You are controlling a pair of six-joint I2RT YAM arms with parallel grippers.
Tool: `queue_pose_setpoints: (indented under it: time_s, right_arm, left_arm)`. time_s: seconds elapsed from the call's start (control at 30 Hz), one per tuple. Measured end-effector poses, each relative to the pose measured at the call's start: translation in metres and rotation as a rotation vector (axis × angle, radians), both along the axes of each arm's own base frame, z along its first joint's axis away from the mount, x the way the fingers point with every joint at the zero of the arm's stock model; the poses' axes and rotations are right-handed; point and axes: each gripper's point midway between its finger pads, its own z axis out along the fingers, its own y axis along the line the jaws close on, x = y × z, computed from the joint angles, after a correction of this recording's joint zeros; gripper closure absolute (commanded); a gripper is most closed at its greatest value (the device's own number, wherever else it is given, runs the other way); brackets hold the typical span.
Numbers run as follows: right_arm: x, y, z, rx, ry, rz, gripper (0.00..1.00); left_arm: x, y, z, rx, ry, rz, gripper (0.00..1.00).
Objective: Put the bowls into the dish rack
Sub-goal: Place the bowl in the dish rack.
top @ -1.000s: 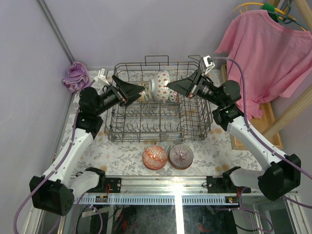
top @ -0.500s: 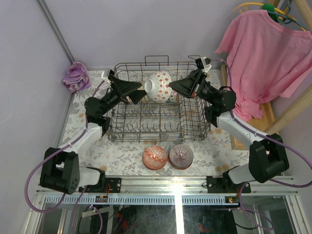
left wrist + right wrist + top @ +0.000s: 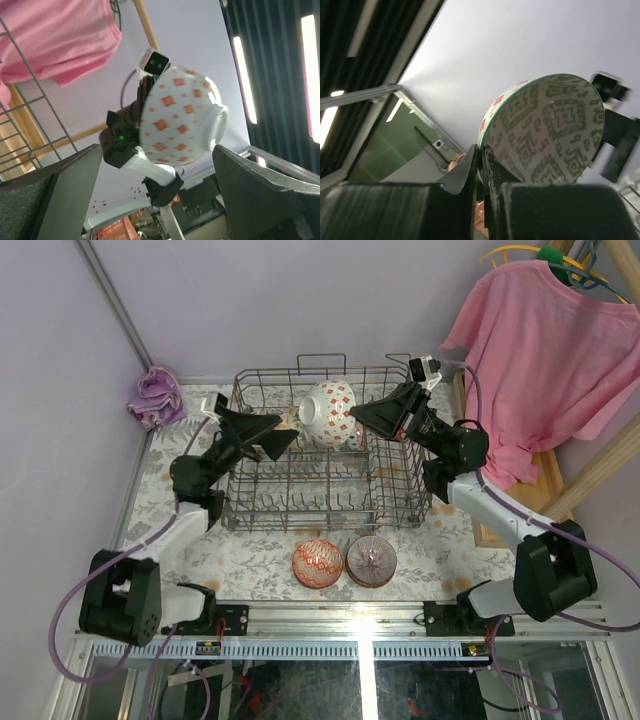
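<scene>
A white bowl with red square marks [image 3: 329, 414] hangs above the back of the grey wire dish rack [image 3: 300, 495]. My right gripper [image 3: 352, 420] is shut on its rim. In the right wrist view the fingers [image 3: 481, 156] pinch the rim of the bowl, whose inside has a green pattern [image 3: 555, 132]. My left gripper [image 3: 286, 436] is open and empty, just left of the bowl. In the left wrist view the bowl [image 3: 181, 122] floats beyond the gripper [image 3: 157, 200], whose jaws stand wide apart. A red-pink bowl [image 3: 318, 563] and a grey bowl [image 3: 371, 560] sit on the table in front of the rack.
A purple cloth [image 3: 155, 396] lies at the back left corner. A pink shirt [image 3: 545, 340] hangs on a wooden stand at the right. A purple wall runs along the left and the back. The rack has tall wire sides.
The left gripper has risen slightly and turned, staying beside the bowl. The right gripper has lifted the bowl slightly above the rack and still holds it.
</scene>
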Motion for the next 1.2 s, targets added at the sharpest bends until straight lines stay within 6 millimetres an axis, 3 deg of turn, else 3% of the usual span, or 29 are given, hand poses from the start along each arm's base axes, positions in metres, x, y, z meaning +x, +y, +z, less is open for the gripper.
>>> queue_pose_setpoints:
  time_s: [0.17,0.33,0.47,0.57,0.67,0.8,0.93,1.07,1.2]
  right_arm:
    - [0.002,0.005,-0.018,-0.201,0.034,-0.107,1.00]
    - [-0.023,-0.010,-0.022,-0.415,-0.012,-0.222,1.00]
    - [-0.042,-0.016,-0.031,-0.571,-0.042,-0.259,1.00]
    - [-0.056,-0.004,-0.061,-0.719,-0.026,-0.232,1.00]
    - [-0.082,0.021,-0.110,-0.916,-0.008,-0.141,1.00]
    - [-0.126,0.047,-0.173,-1.199,-0.048,-0.036,1.00]
    - [-0.160,0.073,-0.206,-1.402,-0.176,0.003,1.00]
    - [-0.173,0.101,-0.233,-1.528,-0.278,-0.008,1.00]
    - [-0.163,0.106,-0.266,-1.657,-0.307,-0.065,1.00]
  left_arm:
    - [0.000,0.021,0.004,0.176,0.027,0.150,0.06]
    - [-0.015,0.033,0.035,0.444,-0.057,0.323,0.06]
    - [-0.026,0.042,0.008,0.611,-0.030,0.362,0.05]
    - [-0.027,0.048,-0.026,0.723,0.043,0.360,0.05]
    - [-0.031,0.054,-0.054,0.814,0.103,0.356,0.05]
    - [-0.038,0.060,-0.067,0.879,0.112,0.363,0.04]
    - [-0.046,0.067,-0.076,0.937,0.120,0.380,0.04]
    - [-0.052,0.074,-0.078,0.979,0.124,0.406,0.04]
    - [-0.056,0.080,-0.075,1.002,0.116,0.429,0.04]
